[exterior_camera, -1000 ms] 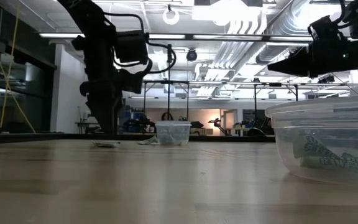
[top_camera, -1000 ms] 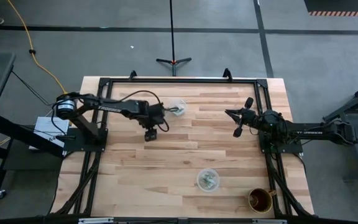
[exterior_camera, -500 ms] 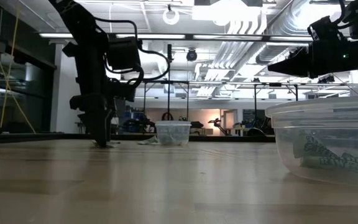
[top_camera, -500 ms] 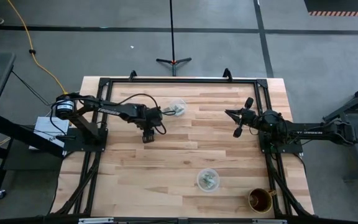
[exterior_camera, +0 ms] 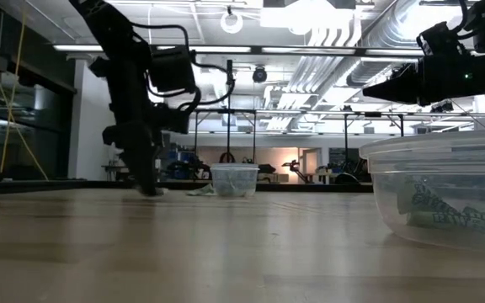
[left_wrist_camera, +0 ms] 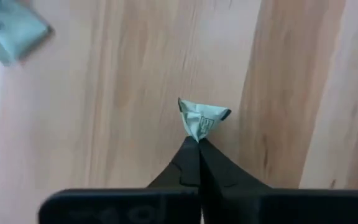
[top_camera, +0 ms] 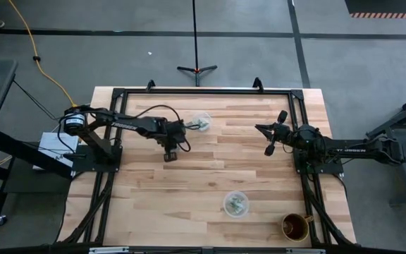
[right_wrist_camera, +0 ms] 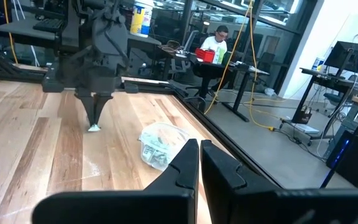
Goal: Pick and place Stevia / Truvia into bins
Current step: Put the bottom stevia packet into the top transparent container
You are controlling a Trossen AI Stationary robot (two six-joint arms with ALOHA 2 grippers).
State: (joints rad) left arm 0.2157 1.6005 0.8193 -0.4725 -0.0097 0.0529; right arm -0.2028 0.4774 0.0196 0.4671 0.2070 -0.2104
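Note:
My left gripper [top_camera: 169, 156] stands at the far-left middle of the table, fingers down, shut on a pale green and white Stevia sachet [left_wrist_camera: 200, 117]. A second sachet [left_wrist_camera: 11, 28] lies flat on the wood close by. One clear cup bin [top_camera: 201, 123] with sachets inside stands just beyond the left gripper. The other bin [top_camera: 235, 204], also holding sachets, stands near the front edge. My right gripper [top_camera: 261, 129] hovers shut at the far right, touching nothing. My left gripper pinches the sachet's near edge [left_wrist_camera: 197, 134] between its two fingertips, coming from above and pointing down. The sachet is crumpled up into a small triangle ahead of the fingertips [left_wrist_camera: 189, 152]. It sits at the tabletop [right_wrist_camera: 95, 128]; whether it has left the wood I cannot tell.
A brown mug [top_camera: 296, 227] stands at the near right corner. A black frame [top_camera: 189, 91] runs round the table's edges. Bare wood lies across the middle between the two bins.
My left gripper has come down onto the table and shut on the sachet, which has crumpled between the fingertips. It has not shifted sideways. My right gripper has kept still.

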